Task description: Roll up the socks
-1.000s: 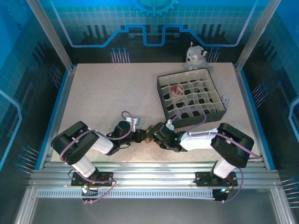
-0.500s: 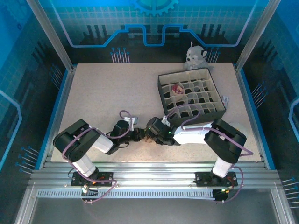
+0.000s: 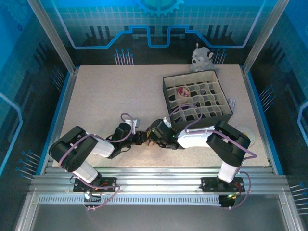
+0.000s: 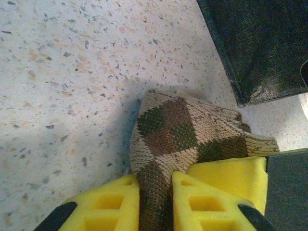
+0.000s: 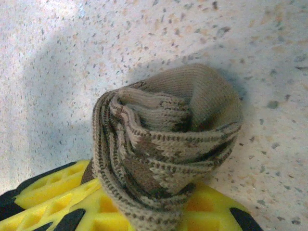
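Looming beside argyle sock (image 4: 178, 134): probably box (image 4: 260, 43)

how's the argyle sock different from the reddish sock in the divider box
The argyle sock is brown and tan diamonds; the reddish sock shows pink-red and beige. The argyle sock lies bunched on the table; the reddish sock sits in a compartment of the divider box. The left pincer and right pincer hold the argyle sock; the reddish sock is untouched. Both are small fabric bundles.

2 socks (image 4: 168, 130) (image 3: 182, 91), 1 div. box (image 3: 165, 94), 1 plushie (image 3: 200, 57), 2 pincers (image 4: 155, 179) (image 5: 139, 197)
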